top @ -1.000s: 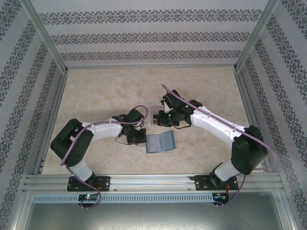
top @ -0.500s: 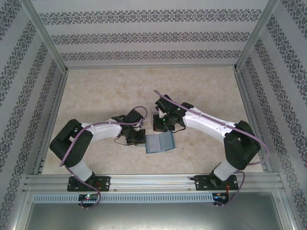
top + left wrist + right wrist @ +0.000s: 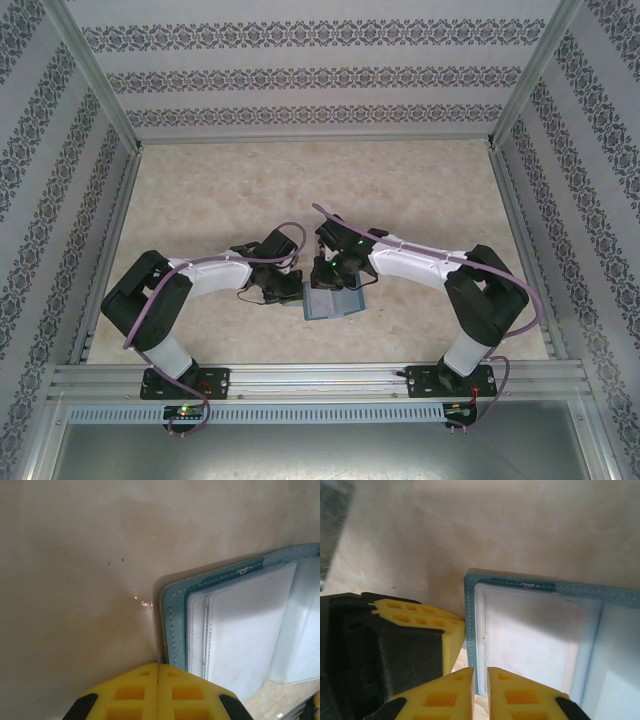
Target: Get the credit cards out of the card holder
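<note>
The open card holder [image 3: 335,301] lies flat on the surface [image 3: 220,190], its left edge just beside the closed left claw [image 3: 158,672], while the nearer, barely parted right claw [image 3: 480,677] hovers apparently over its left pocket [image 3: 530,635].

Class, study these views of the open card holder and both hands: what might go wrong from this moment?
1. The left hand, shut, sits at the edge of the card holder rather than on it, so the holder may slide when pulled.
2. The right hand, barely parted, hangs right beside the left one; they may collide.
3. No card edge sticks out of the pale pockets, so it may pinch a sleeve instead.
</note>
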Robot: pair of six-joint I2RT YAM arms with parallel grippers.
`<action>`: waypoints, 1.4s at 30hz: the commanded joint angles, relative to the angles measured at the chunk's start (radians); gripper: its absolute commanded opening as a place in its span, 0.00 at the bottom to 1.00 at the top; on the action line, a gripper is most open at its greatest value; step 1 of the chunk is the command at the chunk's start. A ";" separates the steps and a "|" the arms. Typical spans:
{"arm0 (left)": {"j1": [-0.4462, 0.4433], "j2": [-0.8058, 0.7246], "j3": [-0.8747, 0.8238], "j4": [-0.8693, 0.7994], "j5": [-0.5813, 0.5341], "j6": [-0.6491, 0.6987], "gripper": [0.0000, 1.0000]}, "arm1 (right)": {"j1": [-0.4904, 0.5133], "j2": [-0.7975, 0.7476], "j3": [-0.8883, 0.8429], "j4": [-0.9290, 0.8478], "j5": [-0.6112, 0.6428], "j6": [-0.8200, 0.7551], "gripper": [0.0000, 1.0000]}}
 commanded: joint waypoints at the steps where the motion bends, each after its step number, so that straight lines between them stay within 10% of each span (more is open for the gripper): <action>1: -0.017 -0.006 -0.032 -0.003 0.003 -0.013 0.00 | 0.022 0.027 -0.021 0.051 -0.025 0.035 0.17; 42: -0.017 -0.008 -0.036 0.000 0.008 -0.001 0.00 | 0.085 0.114 0.089 -0.282 0.239 -0.046 0.44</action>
